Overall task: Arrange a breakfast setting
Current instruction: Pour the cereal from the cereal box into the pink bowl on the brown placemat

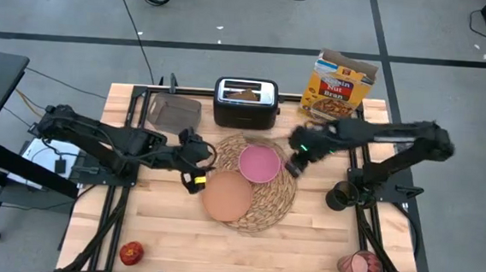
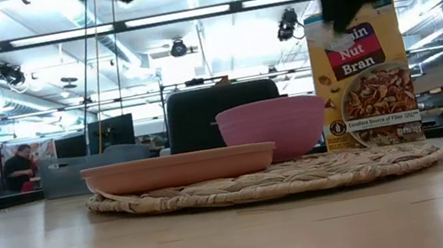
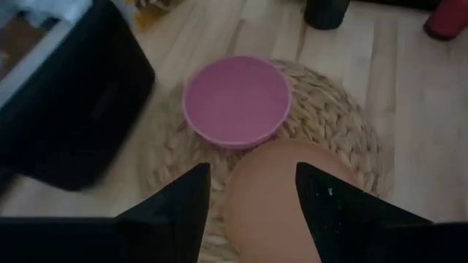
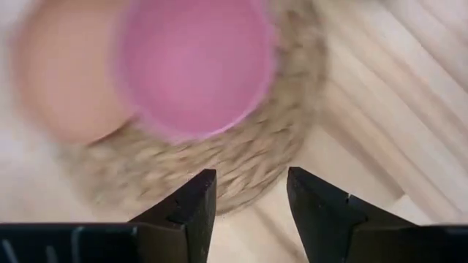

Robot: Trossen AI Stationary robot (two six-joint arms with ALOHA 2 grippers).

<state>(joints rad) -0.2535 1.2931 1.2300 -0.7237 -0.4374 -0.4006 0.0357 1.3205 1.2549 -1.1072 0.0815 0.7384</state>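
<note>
Placemat carries your plate and bowl, rims nearly touching. Both grippers, left and right, hover with jaws parted and empty. Swing low and you could clip the bowl. Toast waits in the toaster; apple sits far off.

The high view looks straight down on the whole table, placemat central. The low view sits at tabletop height, facing level across the placemat toward the room. Both wrist views hover close above it (sharing the bowl).
</note>
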